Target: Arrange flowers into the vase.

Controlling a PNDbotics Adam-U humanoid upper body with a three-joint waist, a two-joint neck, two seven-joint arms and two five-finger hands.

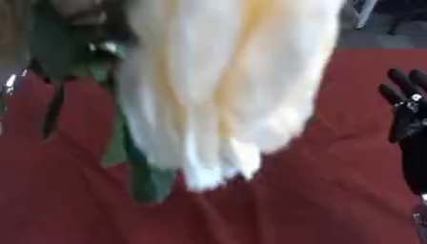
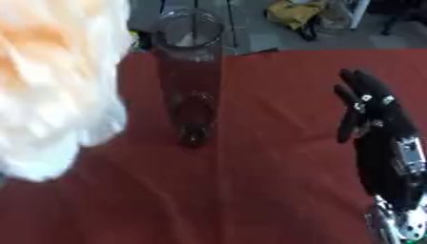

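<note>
Right hand (image 2: 380, 128) is open, holding nothing.
It stands fingers up at the right of the red desk (image 2: 267, 190). A big white flower (image 1: 225, 81) is close up, left of the tall glass vase (image 2: 192, 81).

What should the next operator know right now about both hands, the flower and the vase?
Right hand: open, idle at the right edge, fingers up, holding nothing.
Left hand: partly in view at the left edge.
White flower: very close to the camera, green leaves below it; what holds it is hidden.
Glass vase: upright on the red tablecloth, no flower inside.
Done: nothing in the vase.
Left: put the flower in.
</note>
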